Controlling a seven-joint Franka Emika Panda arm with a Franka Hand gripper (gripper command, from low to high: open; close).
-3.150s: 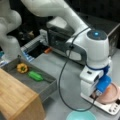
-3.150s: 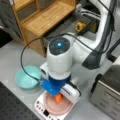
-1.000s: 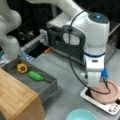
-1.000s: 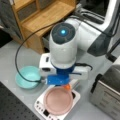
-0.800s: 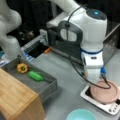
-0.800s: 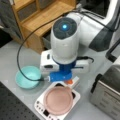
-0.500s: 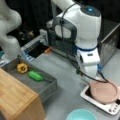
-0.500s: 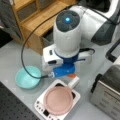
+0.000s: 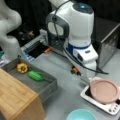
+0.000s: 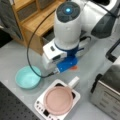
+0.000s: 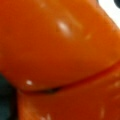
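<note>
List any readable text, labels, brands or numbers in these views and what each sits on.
None can be read.
Stove: small dark marks on its control panel, too blurred to read.
Arm: a glowing blue light, no lettering.
Orange object fills the wrist view: no print on it.
Claw: no markings visible.

You face a grey table (image 9: 65, 95); a wooden shelf unit (image 10: 32, 20) stands at a front view's top left; a dark metal box (image 9: 110, 42) sits at a front view's right, against a black backdrop.
</note>
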